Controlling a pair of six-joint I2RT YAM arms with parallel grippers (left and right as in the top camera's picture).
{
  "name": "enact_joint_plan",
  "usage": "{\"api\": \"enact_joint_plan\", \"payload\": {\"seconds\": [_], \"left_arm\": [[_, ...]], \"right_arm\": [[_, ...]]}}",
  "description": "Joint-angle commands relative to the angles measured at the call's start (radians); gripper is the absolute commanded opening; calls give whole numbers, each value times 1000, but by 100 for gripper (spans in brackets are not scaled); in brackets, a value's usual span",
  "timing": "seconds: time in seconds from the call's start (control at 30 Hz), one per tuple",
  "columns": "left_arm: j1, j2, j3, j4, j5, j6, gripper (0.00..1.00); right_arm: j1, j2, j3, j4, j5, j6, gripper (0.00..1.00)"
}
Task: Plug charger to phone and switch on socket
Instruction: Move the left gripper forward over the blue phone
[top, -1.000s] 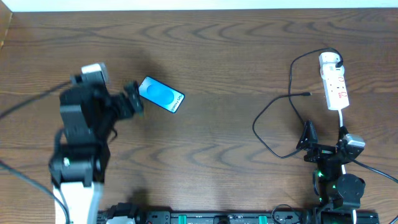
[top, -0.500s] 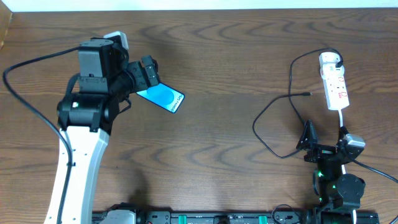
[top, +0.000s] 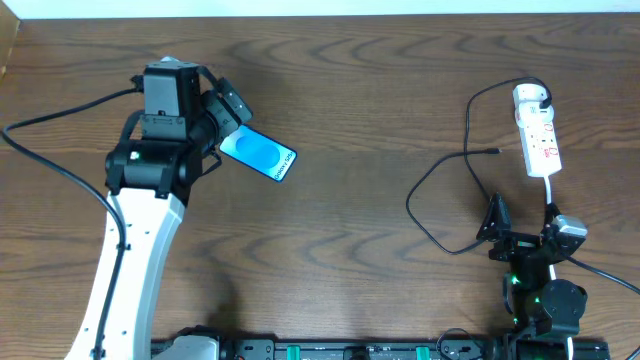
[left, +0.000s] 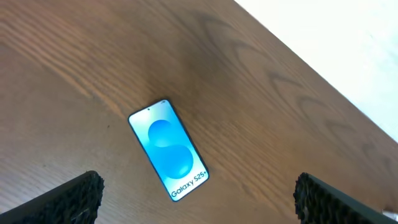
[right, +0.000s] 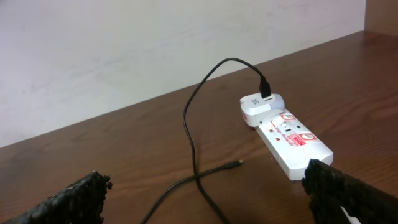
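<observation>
We found the left claw (left: 199, 198) hanging wide open and empty over the phone (left: 168, 149), which lay flat on the left of the tabletop (left: 280, 124), where an off-centre closing risked skidding it farther from the charger (right: 186, 118) at right.

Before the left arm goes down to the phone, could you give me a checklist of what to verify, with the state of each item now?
1. Left gripper open: ok, its fingers stand wide apart.
2. Phone lined up: ok, it lies flat, screen up, between the fingers in the left wrist view.
3. Nothing touching the phone: ok, only bare wood is around it.
4. Plug head of the charger in the socket: ok, it sits on one end of the socket.
5. Connector tip free: ok, it lies alone on the table, far from the phone.
6. Socket switched on: cannot tell, the switches are too small to read.
</observation>
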Motion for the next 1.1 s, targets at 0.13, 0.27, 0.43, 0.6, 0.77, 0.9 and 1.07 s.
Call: {"api": "enact_joint_plan", "payload": {"seconds": [0.13,0.27,0.43,0.6,0.77,0.9,1.07], "left_arm": [[-3,144,161,-75,-69,-113,98],[-3,239,254,-134,-82,-140,98],[-3,321,292,-148,-98,-169,98],[-3,387,291,-155,-110,-190,98],[-2,451,290,-180,-109,-268,98],[-2,504,289,-165,-106,-296,98],[-2,561,289,-166,-103,-297,98]], "right_arm": [[7,-3,-2,-5,-2,6,99],[7,-3,-2,-5,-2,6,99],[7,-3,-2,-5,-2,6,99],[7,-3,-2,-5,-2,6,99],[7,-3,-2,-5,-2,6,99],[7,-3,-2,-5,-2,6,99],[7,-3,-2,-5,-2,6,99]]}}
